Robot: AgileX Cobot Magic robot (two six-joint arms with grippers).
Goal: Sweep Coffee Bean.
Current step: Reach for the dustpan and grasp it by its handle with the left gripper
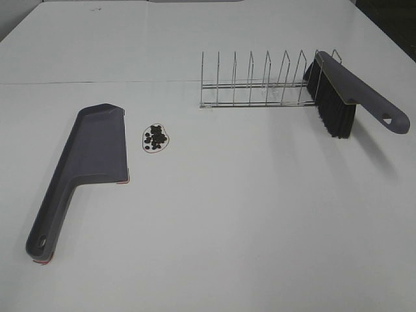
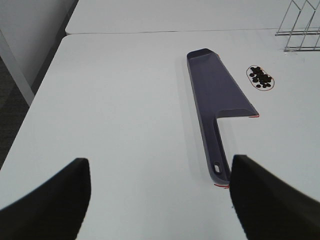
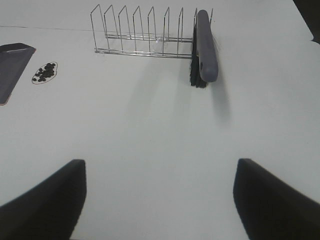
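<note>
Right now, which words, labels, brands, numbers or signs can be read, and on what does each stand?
None: no text shows on the grey-purple plastic dustpan, the grey-purple brush with black bristles, the chrome wire rack or the white table.
Only a thin oval line rings the dark coffee beans.

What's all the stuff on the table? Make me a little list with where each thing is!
Coffee beans: small dark pile inside a drawn oval, just right of the dustpan, not touching it
Dustpan: grey-purple, lying flat on the left, handle toward the near edge
Brush: propped at the right end of the wire rack, bristles down
Left end effector: open, empty, near the dustpan handle
Right end effector: open, empty, facing the brush
</note>
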